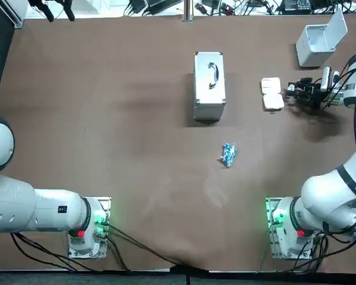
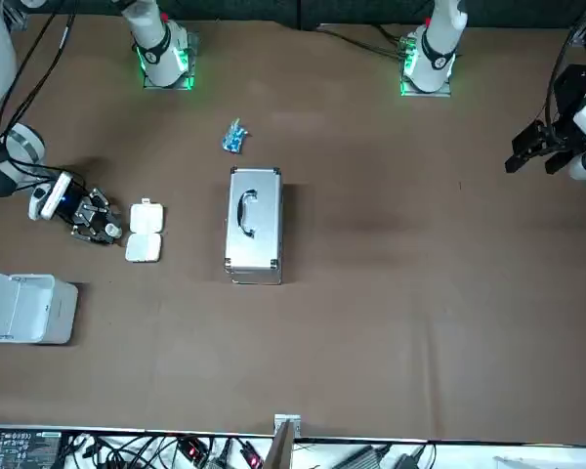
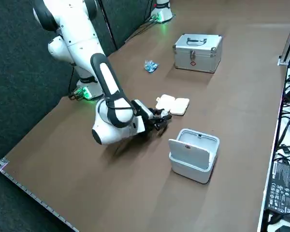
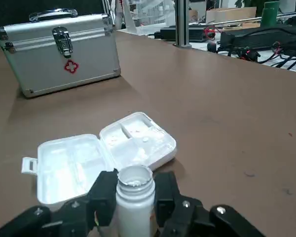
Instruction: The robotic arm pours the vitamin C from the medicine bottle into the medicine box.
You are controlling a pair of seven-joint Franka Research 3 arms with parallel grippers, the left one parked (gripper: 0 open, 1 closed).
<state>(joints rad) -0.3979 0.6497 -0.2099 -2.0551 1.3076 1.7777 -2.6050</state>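
The top camera looks straight down on the brown surface (image 1: 107, 119), the front one faces the robot, the side one looks diagonally, and the wrist one rides close behind the right gripper (image 4: 135, 197) clasping a white plastic bottle (image 4: 134, 180); all show the silver metal case (image 1: 209, 86).

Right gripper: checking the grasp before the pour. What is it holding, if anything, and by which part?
The right gripper holds the white bottle by its body, just below the neck, one finger on each side.
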